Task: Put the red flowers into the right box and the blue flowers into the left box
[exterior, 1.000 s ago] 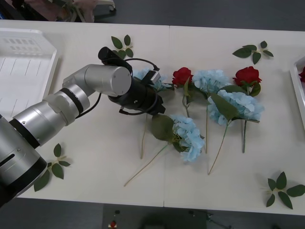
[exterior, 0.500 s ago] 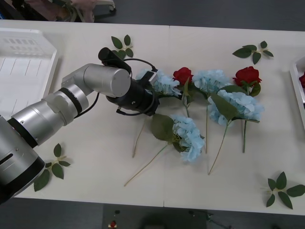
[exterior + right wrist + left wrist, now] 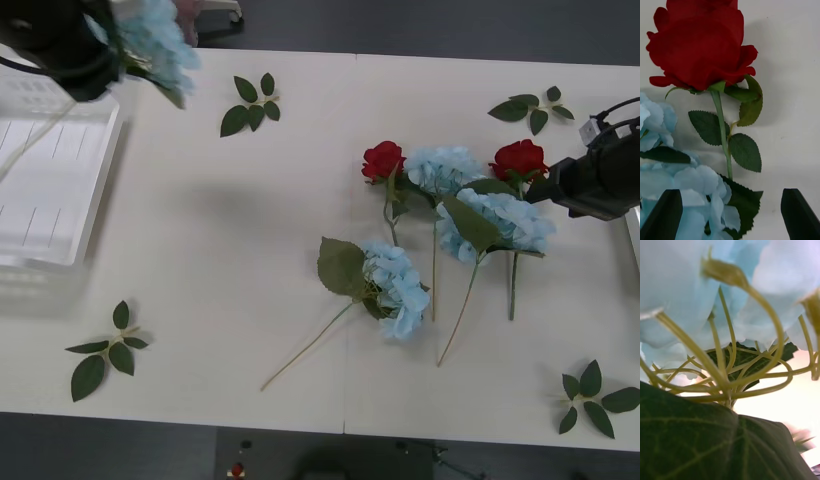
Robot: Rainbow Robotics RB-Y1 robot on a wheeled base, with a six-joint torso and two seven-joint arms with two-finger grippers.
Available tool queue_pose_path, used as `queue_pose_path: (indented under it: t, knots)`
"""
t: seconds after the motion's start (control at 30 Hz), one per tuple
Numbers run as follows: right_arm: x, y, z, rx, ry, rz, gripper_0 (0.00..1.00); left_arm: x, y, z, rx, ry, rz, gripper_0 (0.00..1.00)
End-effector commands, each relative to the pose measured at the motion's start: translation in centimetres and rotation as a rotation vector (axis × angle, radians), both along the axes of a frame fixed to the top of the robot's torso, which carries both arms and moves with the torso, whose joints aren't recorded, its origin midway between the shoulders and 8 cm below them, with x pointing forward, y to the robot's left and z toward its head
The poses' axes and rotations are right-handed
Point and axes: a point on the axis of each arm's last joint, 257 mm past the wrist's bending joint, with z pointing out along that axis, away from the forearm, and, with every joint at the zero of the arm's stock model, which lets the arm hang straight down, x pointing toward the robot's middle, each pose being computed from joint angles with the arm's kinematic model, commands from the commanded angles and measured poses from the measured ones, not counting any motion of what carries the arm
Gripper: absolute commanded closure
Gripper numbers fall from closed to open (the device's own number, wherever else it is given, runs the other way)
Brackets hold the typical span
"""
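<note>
left gripper (image 3: 75, 55) and its blue flower (image 3: 155, 40): both blurring and running off the front view's upper left corner; grip undeterminable. right box (image 3: 634, 215): showing as a mere sliver at the right edge. red rose (image 3: 700, 45): bloom top running off the right wrist picture.

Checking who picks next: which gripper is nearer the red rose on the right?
Right. The right gripper faces the red rose, open; the left gripper is over the white ribbed tray.
</note>
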Motion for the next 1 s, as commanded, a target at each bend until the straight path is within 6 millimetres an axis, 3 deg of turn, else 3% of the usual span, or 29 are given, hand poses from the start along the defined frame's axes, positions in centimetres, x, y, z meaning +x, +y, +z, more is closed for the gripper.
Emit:
queue_pose_path:
  t: [0.03, 0.17, 0.3, 0.33, 0.37, 0.4, 0.47, 0.53, 0.6, 0.67, 0.8, 0.83, 0.9, 1.0]
  knots:
    - [2.2, -0.5, 0.1, -0.028, -0.013, -0.054, 0.23, -0.1, 12.1, 0.8, 0.210, -0.031, 0.112, 1.00]
    - [2.9, -0.9, -0.9, -0.073, -0.007, -0.068, 0.24, 1.2, 19.5, -1.4, 0.314, -0.095, 0.203, 1.00]
    - [3.1, -1.4, -2.0, -0.106, 0.001, -0.079, 0.24, 2.2, 22.2, -4.1, 0.324, -0.118, 0.226, 1.00]
    - [3.2, -1.4, -2.5, -0.112, 0.000, -0.080, 0.24, 2.5, 22.8, -4.6, 0.333, -0.127, 0.224, 0.89]
    - [3.3, -1.3, -2.8, -0.112, -0.002, -0.085, 0.24, 3.0, 23.0, -4.9, 0.334, -0.143, 0.219, 0.71]
    - [3.4, -1.2, -3.3, -0.108, -0.001, -0.090, 0.23, 3.4, 23.3, -5.2, 0.336, -0.157, 0.216, 0.43]
    - [3.7, -1.1, -4.1, -0.105, -0.006, -0.097, 0.24, 3.8, 23.8, -5.5, 0.328, -0.176, 0.220, 0.22]
    - [4.0, -1.0, -4.7, -0.103, -0.015, -0.106, 0.23, 4.0, 23.8, -5.6, 0.305, -0.185, 0.221, 0.11]
    - [4.1, -0.9, -5.3, -0.106, -0.020, -0.108, 0.24, 4.1, 23.7, -5.2, 0.303, -0.191, 0.213, 0.06]
    - [4.2, -1.0, -5.6, -0.112, -0.022, -0.110, 0.36, 4.0, 23.3, -4.8, 0.285, -0.196, 0.199, 0.04]
    - [4.3, -1.6, -5.6, -0.121, -0.027, -0.115, 0.95, 3.5, 19.9, -3.2, 0.171, -0.193, 0.084, 0.03]
    - [4.4, -1.5, -5.5, -0.117, -0.029, -0.116, 1.00, 2.8, 17.0, -2.7, 0.089, -0.170, 0.011, 0.03]
    - [4.5, -1.6, -5.2, -0.117, -0.034, -0.116, 1.00, 1.6, 13.1, -2.5, -0.036, -0.126, -0.054, 0.03]
    - [4.8, -2.0, -4.7, -0.115, -0.041, -0.121, 1.00, -2.0, 2.0, -3.7, -0.356, 0.043, -0.175, 0.03]
